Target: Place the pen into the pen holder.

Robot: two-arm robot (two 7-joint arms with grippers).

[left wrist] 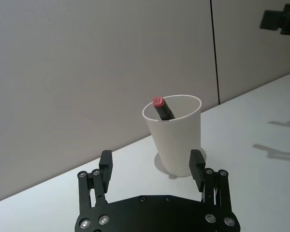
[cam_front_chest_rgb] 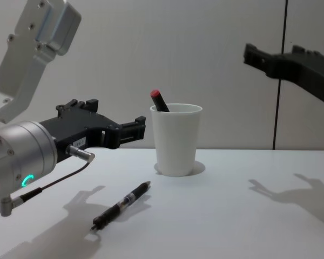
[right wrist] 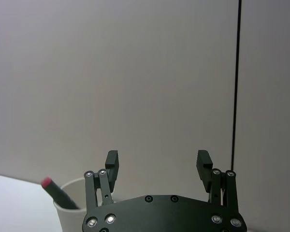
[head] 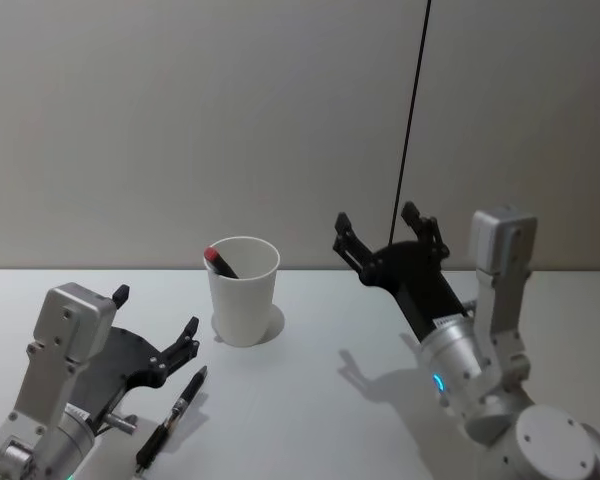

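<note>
While a slim black pen lies on the white table toward its front-left corner, the left pincer hovers released just beside it; farther back, a white tapered paper cup holds a red-capped dark pen; the right pincer, released, hangs raised beyond.

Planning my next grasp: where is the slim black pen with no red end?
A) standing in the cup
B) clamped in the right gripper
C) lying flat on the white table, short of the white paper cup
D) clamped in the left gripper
C: the slim black pen lies flat on the white table, nearer the robot than the white paper cup, beside the open, empty left gripper; the raised right gripper is open too.
</note>
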